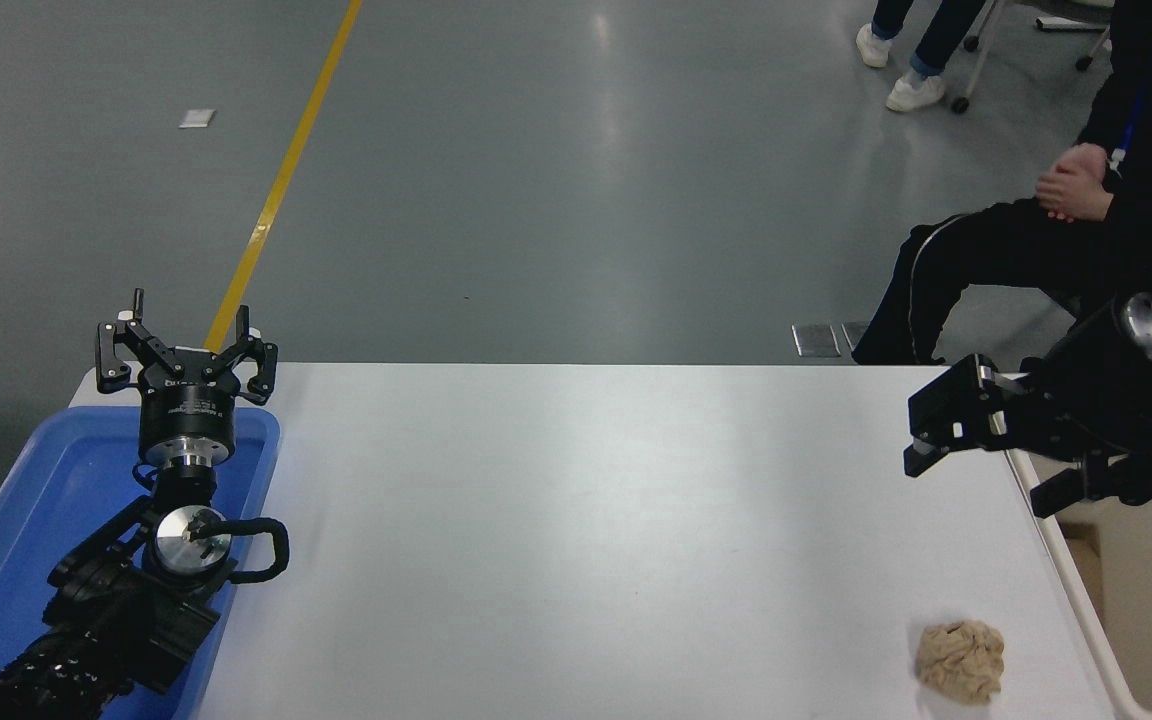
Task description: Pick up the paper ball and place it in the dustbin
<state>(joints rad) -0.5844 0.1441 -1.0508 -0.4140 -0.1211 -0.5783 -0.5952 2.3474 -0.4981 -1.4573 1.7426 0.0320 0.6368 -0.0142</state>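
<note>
Head view: we see the paper ball [960, 661] on the white desk [576, 540] at approx. 4 o'clock, near the desk's right edge, nothing touching it. The dustbin [1151, 560] sits just off that edge at 3–4 o'clock, only part of its cream wall and rim in view. Our right pincer [936, 430] hangs above the desk's far right corner at 3 o'clock, well apart from the ball; its fingers are spread wide. Left pincer [186, 345] is parked at 9 o'clock over the blue tray [46, 500], fingers wide, holding nothing. Label on its body is too small to read. A person's hands [1071, 185] are clasped at 2 o'clock.
</note>
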